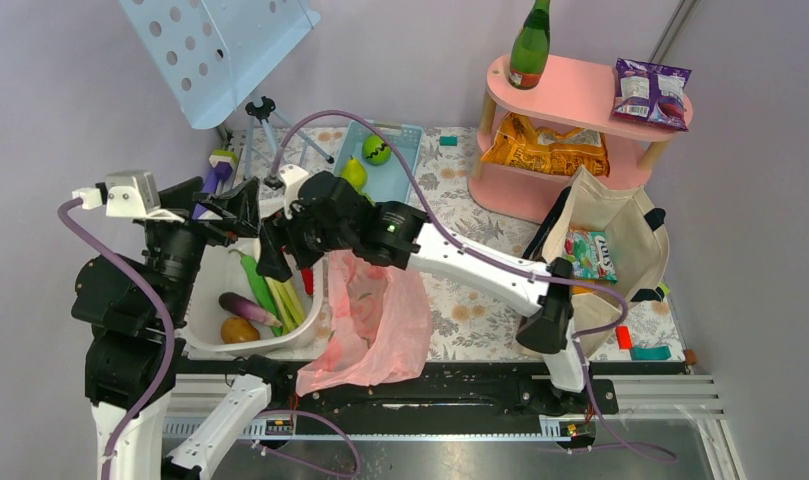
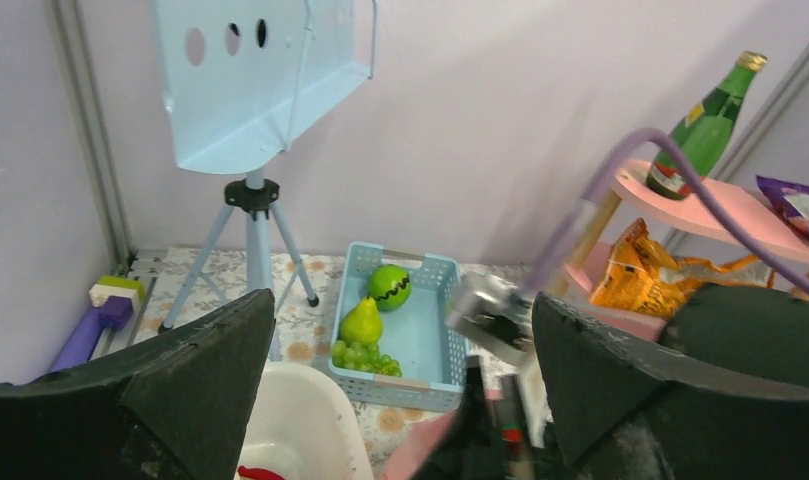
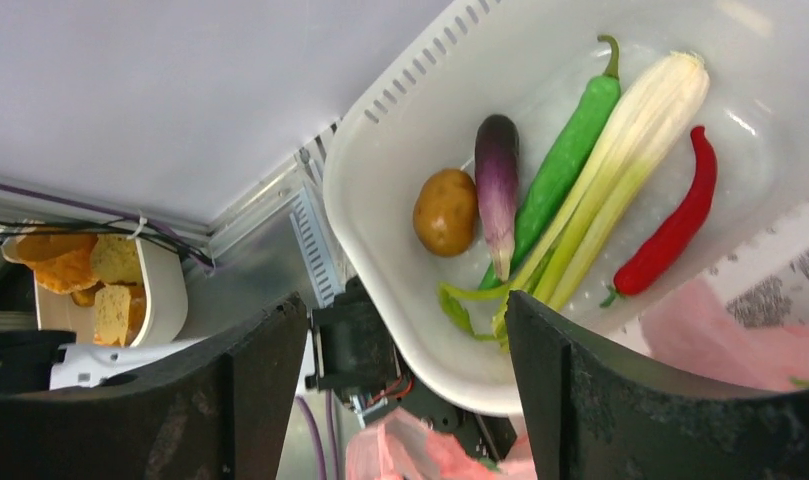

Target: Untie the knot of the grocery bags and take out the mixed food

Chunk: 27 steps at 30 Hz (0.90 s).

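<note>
The pink plastic bag [image 1: 368, 322] lies open and slack beside the white tub [image 1: 205, 300], hanging over the table's front edge; it also shows in the right wrist view [image 3: 715, 335]. The tub holds leeks [image 3: 620, 165], an aubergine [image 3: 497, 185], a green pepper, a red chilli and a potato. The beige tote [image 1: 625, 235] stands open at the right with a snack packet [image 1: 588, 252] inside. My right gripper [image 1: 280, 262] [image 3: 405, 300] is open and empty above the tub's right side. My left gripper [image 1: 235, 205] [image 2: 402, 300] is open and empty above the tub's far end.
A blue basket [image 2: 435, 345] behind the tub holds a pear [image 2: 361, 322], a green ball and grapes. A pink shelf [image 1: 580, 95] at the back right carries a green bottle, a purple crisp packet and orange packets. A tripod with a blue perforated tray [image 1: 220, 40] stands at the back left.
</note>
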Available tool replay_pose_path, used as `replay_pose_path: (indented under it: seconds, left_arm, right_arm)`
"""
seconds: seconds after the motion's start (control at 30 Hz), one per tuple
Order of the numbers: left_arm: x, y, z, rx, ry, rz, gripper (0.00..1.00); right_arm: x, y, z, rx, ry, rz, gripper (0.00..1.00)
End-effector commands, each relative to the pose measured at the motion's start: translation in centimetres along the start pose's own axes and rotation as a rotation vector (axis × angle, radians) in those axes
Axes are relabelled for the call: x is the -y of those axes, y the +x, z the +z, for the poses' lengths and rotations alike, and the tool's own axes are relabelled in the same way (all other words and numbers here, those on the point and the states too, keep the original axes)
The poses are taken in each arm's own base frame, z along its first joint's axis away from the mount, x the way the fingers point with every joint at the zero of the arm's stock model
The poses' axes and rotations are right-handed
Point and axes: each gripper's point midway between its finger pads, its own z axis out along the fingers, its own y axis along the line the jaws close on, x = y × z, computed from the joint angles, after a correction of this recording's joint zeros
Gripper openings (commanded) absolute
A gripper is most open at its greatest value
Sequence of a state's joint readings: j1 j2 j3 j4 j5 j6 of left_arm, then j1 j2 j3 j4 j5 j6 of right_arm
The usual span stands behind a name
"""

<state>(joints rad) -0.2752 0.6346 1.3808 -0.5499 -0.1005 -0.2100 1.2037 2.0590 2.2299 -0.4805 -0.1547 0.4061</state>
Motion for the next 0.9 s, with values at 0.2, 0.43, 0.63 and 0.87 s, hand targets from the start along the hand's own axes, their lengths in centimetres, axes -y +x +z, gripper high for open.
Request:
replay_pose_path:
  seconds: [0.2, 0.43, 0.63, 0.87]
  left_arm:
    - [-2.6, 2.9, 2.8, -0.037, -0.133, 0.033, 0.99]
    - [1.5, 7.4, 7.0, -0.162, 0.064, -0.026, 0.99]
    - [6.3, 10.3, 9.6, -0.255, 0.217, 0.022, 0.99]
    - [5.8, 12.5, 11.0, -0.293, 0.196, 0.09, 0.99]
  right_arm:
    - [-0.3, -4.9, -13.4, 0.223, 0.08, -0.057, 0.8]
    - [8.8, -4.0, -21.1, 0.225, 0.371, 0.015, 0.81]
    - [17.6, -1.4, -30.0, 0.205, 0.743, 0.117, 0.83]
    - [24.9, 5.7, -42.1, 0.209, 1.151, 0.37, 0.77]
